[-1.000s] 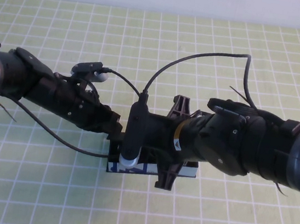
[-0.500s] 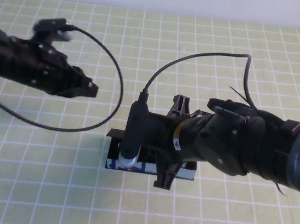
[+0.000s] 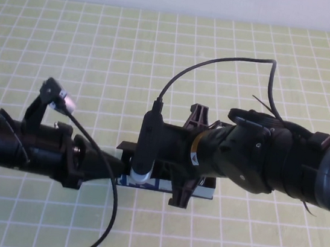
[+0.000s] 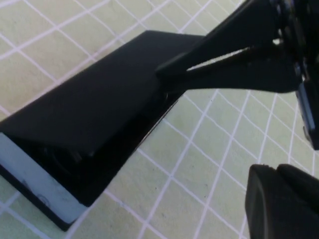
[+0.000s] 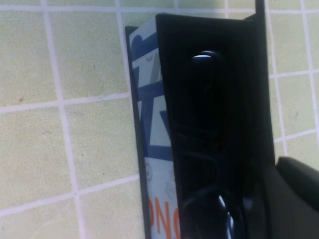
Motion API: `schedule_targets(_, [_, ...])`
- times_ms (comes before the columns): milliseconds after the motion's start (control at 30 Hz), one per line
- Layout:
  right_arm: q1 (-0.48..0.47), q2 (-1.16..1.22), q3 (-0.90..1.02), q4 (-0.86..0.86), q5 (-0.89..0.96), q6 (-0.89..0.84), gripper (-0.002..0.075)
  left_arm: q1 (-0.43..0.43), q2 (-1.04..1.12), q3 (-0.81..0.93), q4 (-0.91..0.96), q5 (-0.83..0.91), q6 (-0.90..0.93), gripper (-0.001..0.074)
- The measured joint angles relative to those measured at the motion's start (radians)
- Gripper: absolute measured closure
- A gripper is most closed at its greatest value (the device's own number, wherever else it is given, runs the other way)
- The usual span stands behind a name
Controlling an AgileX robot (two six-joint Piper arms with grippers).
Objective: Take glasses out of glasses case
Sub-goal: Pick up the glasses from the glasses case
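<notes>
the glasses case sits on the green-checked tabletop a little below the middle of the high view, mostly hidden under the right arm, with only its white, blue-printed front strip showing at 6 o'clock of that arm's wrist. the right wrist view looks straight into it: the glasses lie inside the black interior, dark lenses glinting, so they are not out yet. the right claw hangs directly over the case with its fingers pressed together, and whether they pinch the lid i cannot tell. the left claw comes in raised from 9 o'clock and ends just beside the case's left end; its fingers are not clear enough to call, so i cannot tell their state. in the left wrist view the lid is tilted up above the white front, with a dark finger against its far edge. judged from this, the glasses are light, rigid plastic, smooth and apt to slip, and the lenses scratch easily. the bridge or a thick arm near its hinge looks the safest hold, lifting straight up. the case is light too and likely to skid unless steadied.
</notes>
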Motion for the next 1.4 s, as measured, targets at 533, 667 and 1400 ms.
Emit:
schedule_targets(533, [0.0,0.0,0.0,0.0,-0.035,0.002,0.0732,0.0,0.256,0.014,-0.263,-0.058,0.311,0.0739])
schedule_targets(667, [0.0,0.0,0.0,0.007,-0.037,0.002,0.0732,0.0,0.307,0.007,-0.313,-0.072,0.364,0.0739])
schedule_targets(1400, [0.0,-0.1,-0.02,0.512,0.241,0.201,0.072,0.0,0.345,-0.01,-0.342,-0.052,0.368,0.0739])
